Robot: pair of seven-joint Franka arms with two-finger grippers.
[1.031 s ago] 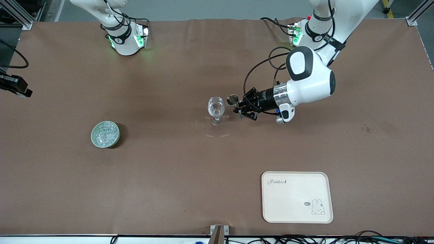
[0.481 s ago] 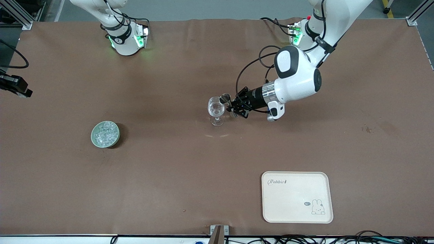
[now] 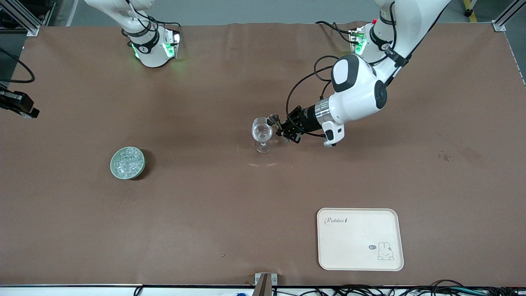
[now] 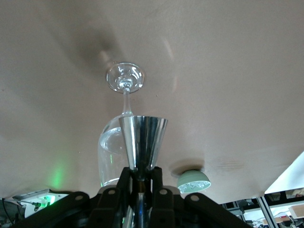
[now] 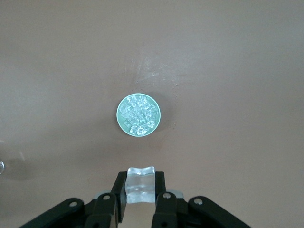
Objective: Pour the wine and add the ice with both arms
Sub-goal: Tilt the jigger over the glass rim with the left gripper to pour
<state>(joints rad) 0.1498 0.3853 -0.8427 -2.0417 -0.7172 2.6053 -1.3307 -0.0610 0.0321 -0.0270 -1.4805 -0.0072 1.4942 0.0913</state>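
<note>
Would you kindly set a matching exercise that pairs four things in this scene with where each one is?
Things:
1. metal jigger
2. single ice cube
3. pile of ice
4. rabbit tray

Places:
A. in the green bowl
B. held by the right hand
C. nearest the front camera
D. held by the left hand beside the wine glass

Pairs: 1-D, 2-B, 3-A, 4-C

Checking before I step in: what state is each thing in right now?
left gripper: shut on the metal jigger, beside the wine glass rim.
metal jigger: tipped toward the glass.
wine glass: upright, holds clear liquid.
right gripper: shut on an ice cube, high over the green bowl.
ice cube: held between the fingers.
green bowl: full of ice.
tray: bare.
</note>
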